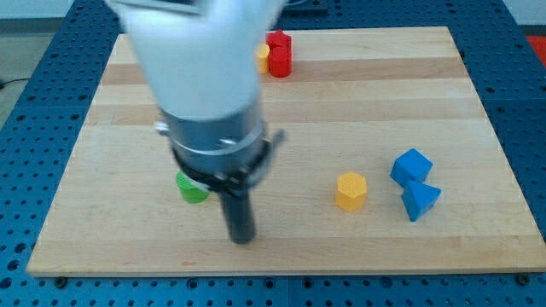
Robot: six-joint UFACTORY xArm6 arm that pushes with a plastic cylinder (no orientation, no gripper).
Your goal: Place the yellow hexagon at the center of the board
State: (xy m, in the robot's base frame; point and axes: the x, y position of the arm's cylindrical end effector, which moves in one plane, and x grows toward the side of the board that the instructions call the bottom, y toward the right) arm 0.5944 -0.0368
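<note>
The yellow hexagon (351,190) stands on the wooden board (358,111), right of the middle and toward the view's bottom. My tip (242,238) touches the board near the bottom edge, well to the left of the hexagon and apart from it. A green block (191,188) sits just up and left of my tip, partly hidden behind the arm.
Two blue blocks, a cube-like one (411,165) and a wedge-like one (420,201), lie right of the hexagon. A red block (278,53) with a small yellow block (263,57) against its left side stands near the top edge. The arm's body (200,77) hides the upper left.
</note>
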